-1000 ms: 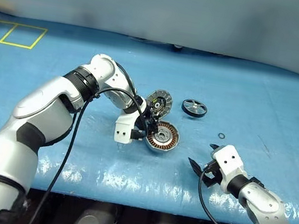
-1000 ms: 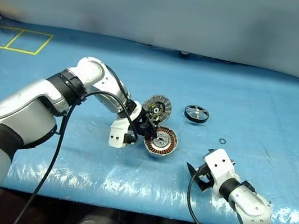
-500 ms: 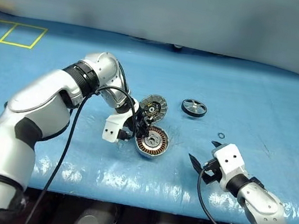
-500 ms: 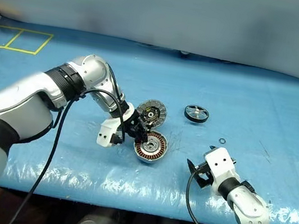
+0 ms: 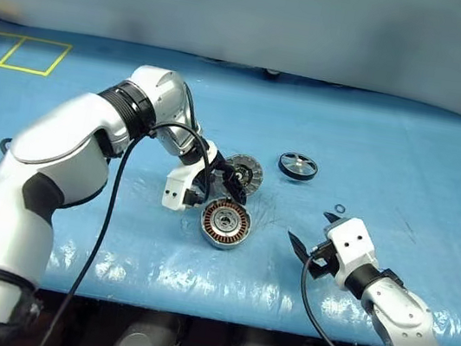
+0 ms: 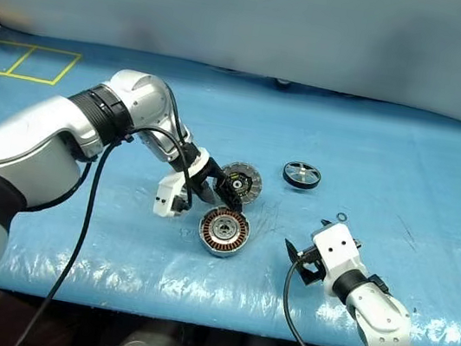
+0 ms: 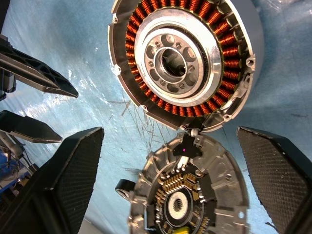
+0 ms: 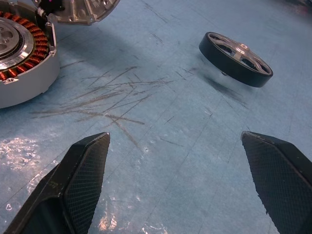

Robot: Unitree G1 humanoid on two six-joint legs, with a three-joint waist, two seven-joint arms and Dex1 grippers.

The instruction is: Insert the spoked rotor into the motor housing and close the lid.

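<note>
Black left fingers (image 7: 73,170): we see them spread wide apart, one on each side of the lid, and they hold nothing.
Left gripper (image 5: 223,176): it hangs just over the lid and points down at it.
Lid (image 7: 190,195): it lies flat and open on the blue mat, ribbed side up with a dark middle. A small hinge joins it to the housing's edge.
Motor housing (image 5: 225,224): it sits on the mat next to the lid, open side up. We see a ring of orange wire and a silver middle.
Right gripper (image 5: 308,245): its two black fingers (image 8: 78,180) are wide apart too, with nothing between them. It hovers low over bare mat, well off to the right of the housing.
Spoked rotor (image 5: 299,166): the little black wheel lies by itself on the mat, apart from both grippers.
Blue mat (image 5: 407,166): we see scratches on it near the housing.
Small ring (image 5: 339,210): it lies on the mat close to the right gripper.
</note>
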